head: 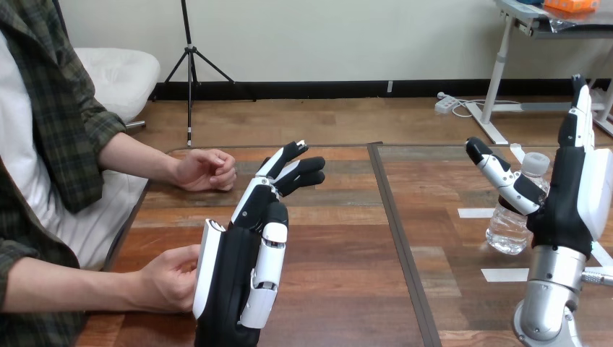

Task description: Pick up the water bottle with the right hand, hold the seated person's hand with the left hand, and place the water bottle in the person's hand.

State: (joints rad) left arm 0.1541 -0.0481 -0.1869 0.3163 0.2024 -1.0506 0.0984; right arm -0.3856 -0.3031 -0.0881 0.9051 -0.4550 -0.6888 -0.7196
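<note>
while the water bottle [508, 233] stands upright on the right half of the table [340, 282], the right hand [571, 202] sits just beside it, not gripping. right hand fingers are straight and point up. its thumb stretches across the front of the bottle's upper part, not wrapped on it. can't tell if thumb or palm actually touches the bottle. bottle is clear with a white cap, near two white tape marks [477, 213] on the tabletop.

left hand [235, 282] is raised over the left half of the table, edge-on, fingers released and reaching forward, only slightly bent, holding nothing. person's hand at the view's lower left [170, 278] is at the table edge, right against the back of the left hand. touching or just beside, can't tell. the robot fingers point away from it. person's other hand [206, 171] lies farther up on the table, loosely closed, apart from the left hand's fingertips. dark seam [394, 217] runs down the table between the two robot hands.
</note>
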